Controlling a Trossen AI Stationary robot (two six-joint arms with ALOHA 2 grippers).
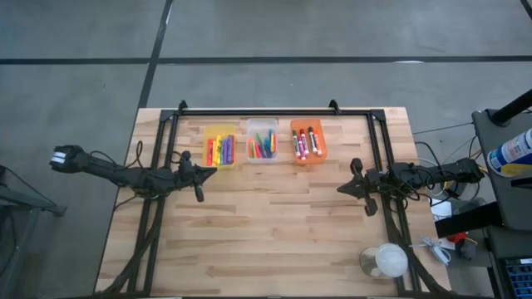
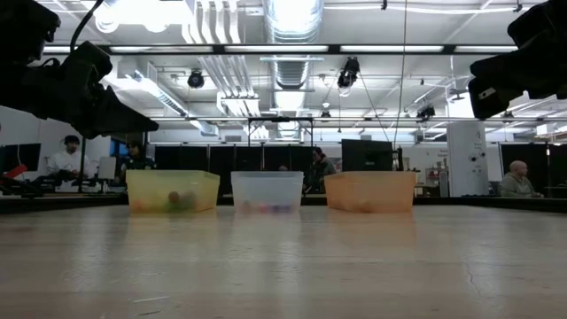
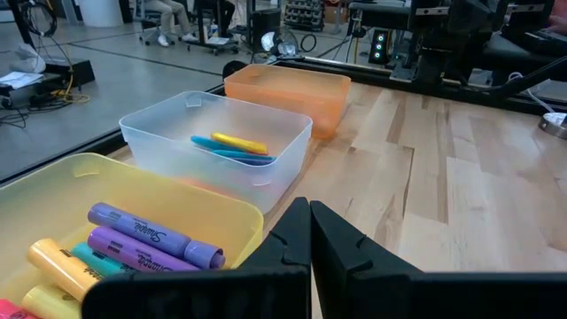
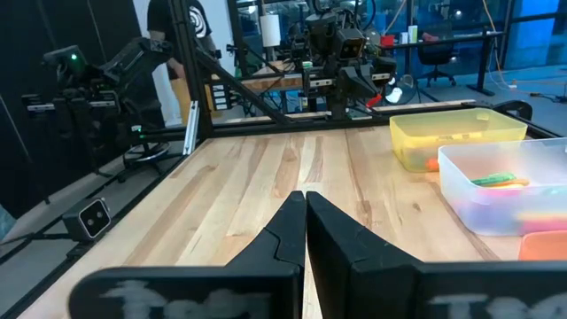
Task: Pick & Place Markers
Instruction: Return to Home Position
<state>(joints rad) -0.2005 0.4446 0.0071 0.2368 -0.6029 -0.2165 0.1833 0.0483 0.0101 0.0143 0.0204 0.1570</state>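
Only the left wrist view shows print on purple markers (image 3: 151, 241) (glossy cylinders) in the translucent yellow bin (image 3: 204, 190); left gripper (image 3: 309, 208) and right gripper (image 4: 305, 197) jaws together.

- A yellow bin (image 2: 172, 180), a clear bin (image 2: 267, 181) and an orange bin (image 2: 369, 181) stand in a row, left to right, at the far side of the wooden surface (image 1: 274, 216).
- A white round object (image 1: 387, 261) sits at its near right corner.
- A seated person (image 2: 516, 180) shows in the room behind.
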